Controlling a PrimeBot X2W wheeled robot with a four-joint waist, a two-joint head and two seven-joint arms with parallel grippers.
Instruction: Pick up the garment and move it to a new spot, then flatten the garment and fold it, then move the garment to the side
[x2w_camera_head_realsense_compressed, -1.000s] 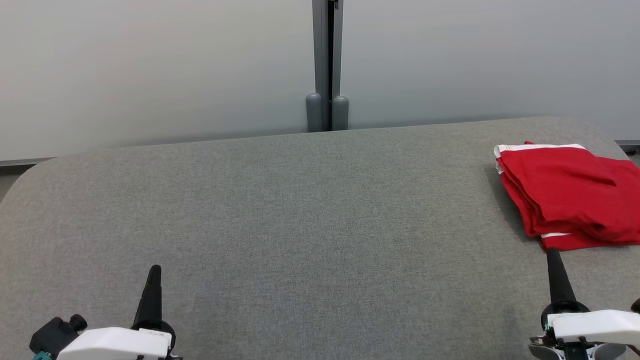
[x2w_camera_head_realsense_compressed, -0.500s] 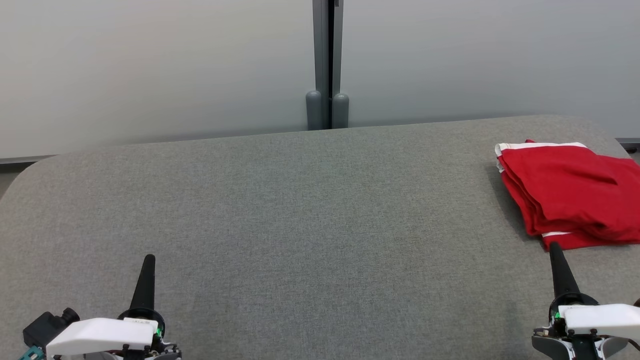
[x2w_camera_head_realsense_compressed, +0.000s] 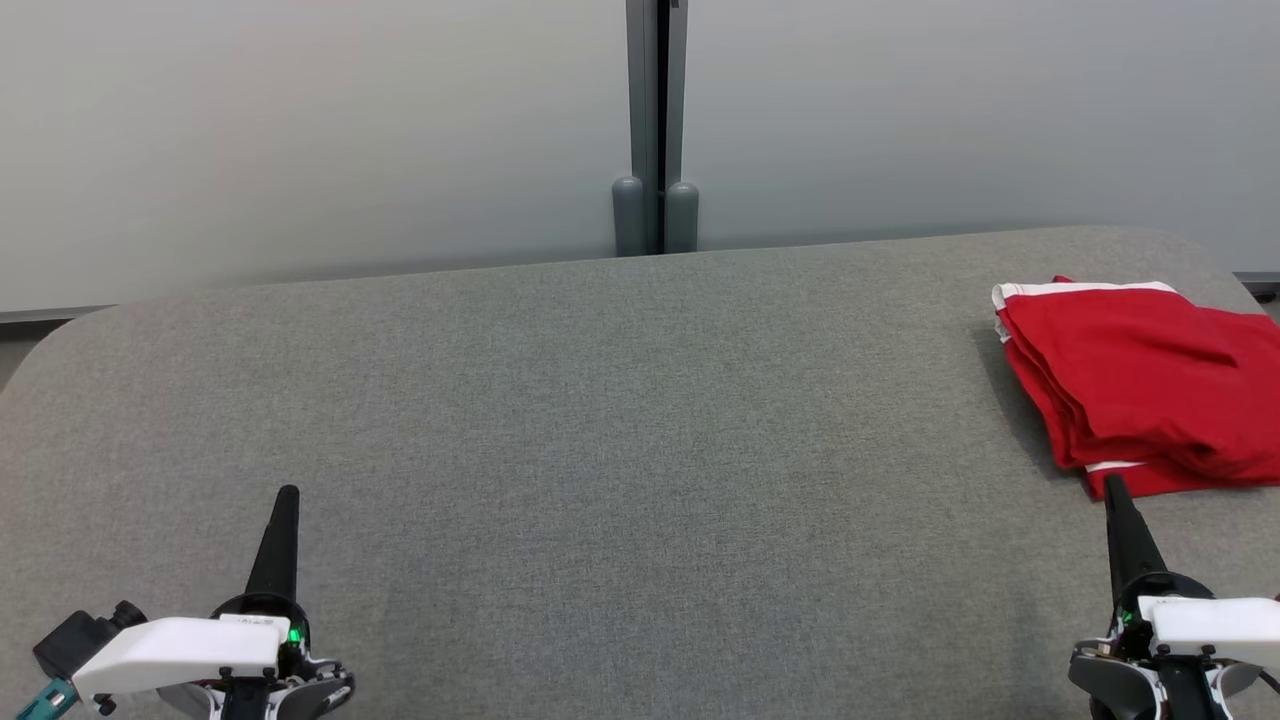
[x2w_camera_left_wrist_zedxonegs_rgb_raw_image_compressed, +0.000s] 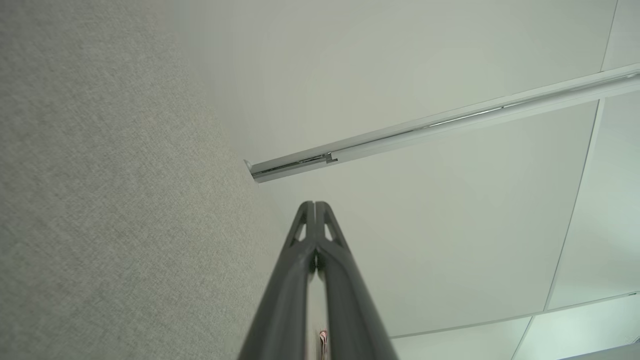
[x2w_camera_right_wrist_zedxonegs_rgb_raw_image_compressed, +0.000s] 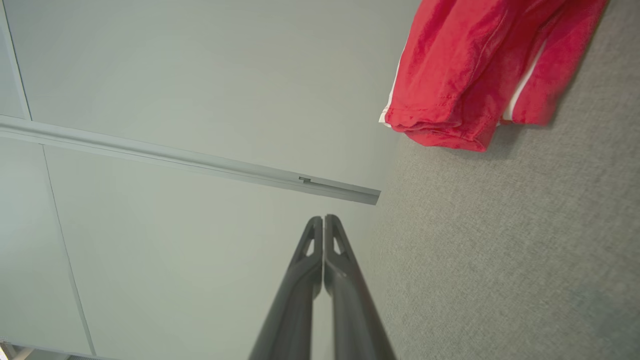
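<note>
Two tools, both pinched together, empty. Left tool (x2w_camera_head_realsense_compressed: 286, 497) low left, body cut off by frame bottom, over grey fabric-covered desk (x2w_camera_head_realsense_compressed: 640, 420); pale partition wall (x2w_camera_head_realsense_compressed: 300, 130) and grey post (x2w_camera_head_realsense_compressed: 655, 120) behind. Right tool (x2w_camera_head_realsense_compressed: 1114, 487) low right, tip near folded red garment with white trim (x2w_camera_head_realsense_compressed: 1130, 370), cropped at right edge.

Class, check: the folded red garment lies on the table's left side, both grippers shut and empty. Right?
No: the head view shows the red garment on the right side of the table; left gripper and right gripper are shut and empty.
</note>
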